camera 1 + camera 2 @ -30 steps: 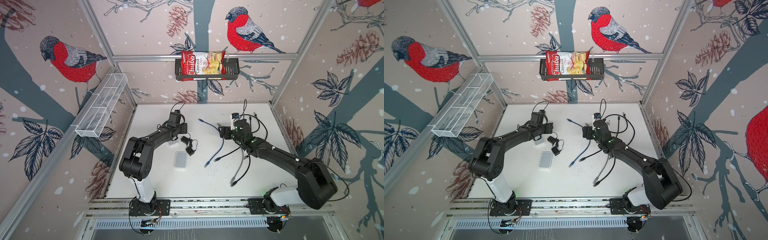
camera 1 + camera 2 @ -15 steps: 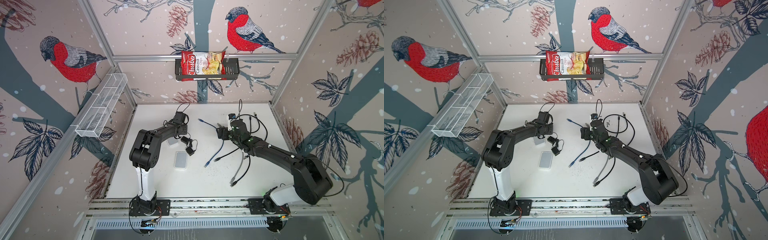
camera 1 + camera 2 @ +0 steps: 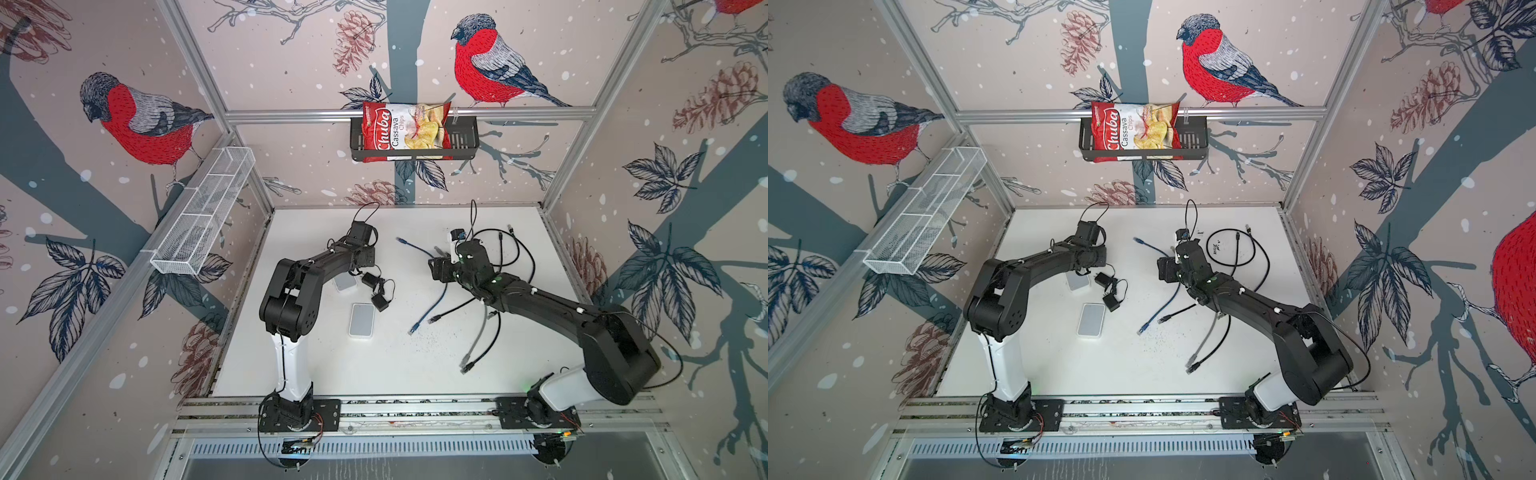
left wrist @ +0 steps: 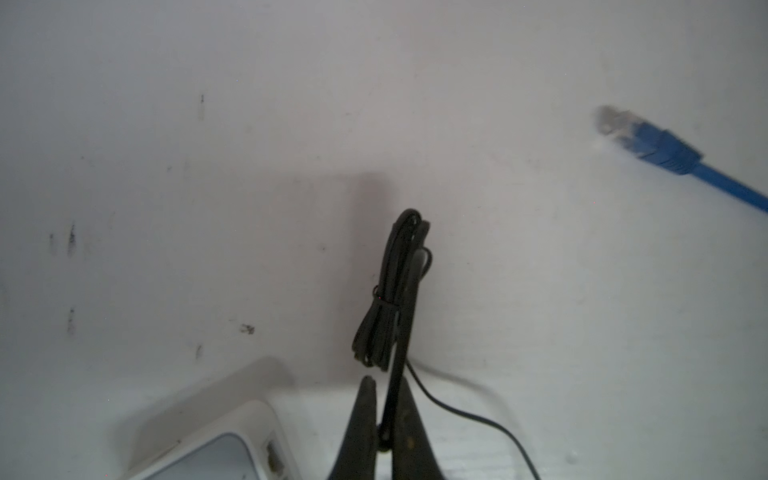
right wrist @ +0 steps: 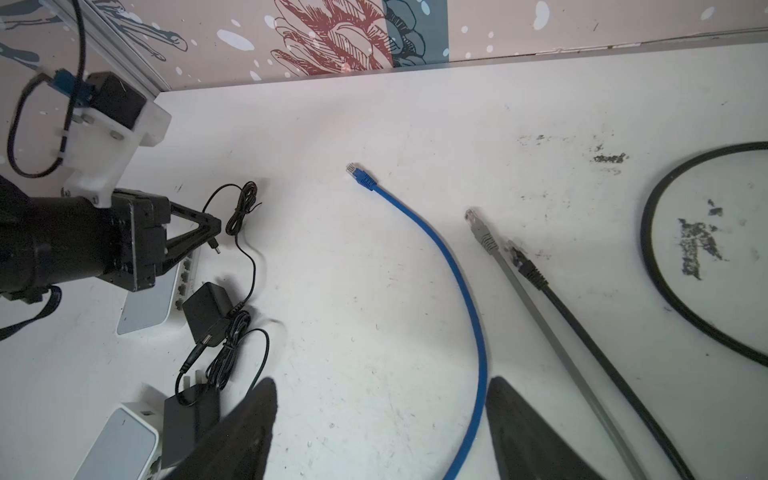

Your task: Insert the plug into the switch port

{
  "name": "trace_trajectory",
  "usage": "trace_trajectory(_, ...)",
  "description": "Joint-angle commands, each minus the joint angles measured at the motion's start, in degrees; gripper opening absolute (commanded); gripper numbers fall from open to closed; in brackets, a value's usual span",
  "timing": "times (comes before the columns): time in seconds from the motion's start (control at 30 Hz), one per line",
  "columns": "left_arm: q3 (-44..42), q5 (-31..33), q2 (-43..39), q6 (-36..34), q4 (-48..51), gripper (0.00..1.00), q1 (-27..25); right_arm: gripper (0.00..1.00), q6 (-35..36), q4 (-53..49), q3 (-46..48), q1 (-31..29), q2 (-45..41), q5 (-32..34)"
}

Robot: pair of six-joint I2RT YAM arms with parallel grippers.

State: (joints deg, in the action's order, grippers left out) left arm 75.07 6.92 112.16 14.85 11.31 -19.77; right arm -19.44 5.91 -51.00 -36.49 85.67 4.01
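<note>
My left gripper (image 4: pixel 386 386) is shut on the thin black barrel plug (image 5: pixel 214 245), whose tip pokes out past the fingertips in the right wrist view. Its tied cable bundle (image 4: pixel 382 316) lies on the table just ahead. Right below the left gripper (image 3: pixel 365 266) sits a white switch (image 5: pixel 149 299), partly hidden by the arm in both top views. One of its ports (image 4: pixel 274 457) shows beside the jaws. My right gripper (image 5: pixel 382 386) hangs open over the table, with a blue cable (image 5: pixel 457 291) passing beside one finger.
Two black power adapters (image 3: pixel 370 279) (image 3: pixel 380 301) and a second white switch (image 3: pixel 362 320) lie near the left arm. Grey (image 5: pixel 482 232) and black (image 5: pixel 528 270) network cables and a black loop (image 3: pixel 511 249) lie around the right arm. A basket with a chips bag (image 3: pixel 405 129) hangs on the back wall.
The left gripper has closed on the plug, and the left arm has drawn its elbow in and up. The right arm has shifted slightly toward the left arm.
</note>
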Motion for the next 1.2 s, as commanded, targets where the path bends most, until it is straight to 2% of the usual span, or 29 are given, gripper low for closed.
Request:
trace_trajectory(0.0,0.46,-5.50,-2.12,2.04,0.38,0.00,-0.01,0.79,0.69,1.39,0.32,-0.19,0.26,-1.88)
trace_trajectory(0.1,0.29,-9.34,-3.72,3.61,-0.02,0.00,-0.09,0.79,0.49,2.55,0.55,-0.42,0.63,-3.49)
trace_trajectory(0.27,0.77,-9.87,-4.49,4.99,0.92,0.00,-0.09,0.77,0.25,2.74,-0.29,-0.86,1.51,-4.68)
trace_trajectory(0.4,1.01,-13.62,-4.49,5.97,1.17,0.00,-0.17,0.77,0.12,3.44,-0.33,-1.38,1.88,-5.47)
trace_trajectory(0.57,-1.08,-17.39,-5.64,7.06,-0.67,0.00,-2.42,0.74,-0.54,4.97,-1.35,-1.74,3.91,-8.75)
trace_trajectory(0.73,-4.87,-17.81,-7.99,5.46,-4.02,0.00,-5.85,0.67,-2.32,5.47,-3.59,-1.74,6.37,-11.87)
trace_trajectory(0.87,-9.29,-21.66,-9.63,3.99,-9.47,0.00,-7.65,0.62,-4.07,5.82,-5.60,-1.74,8.72,-14.52)
trace_trajectory(1.0,-13.01,-23.52,-10.58,4.26,-14.21,0.00,-8.07,0.59,-6.16,6.43,-7.47,-1.74,10.99,-16.68)
trace_trajectory(1.17,-14.94,-25.02,-11.19,5.02,-17.77,0.00,-8.48,0.48,-9.61,7.76,-9.93,-1.74,14.92,-19.77)
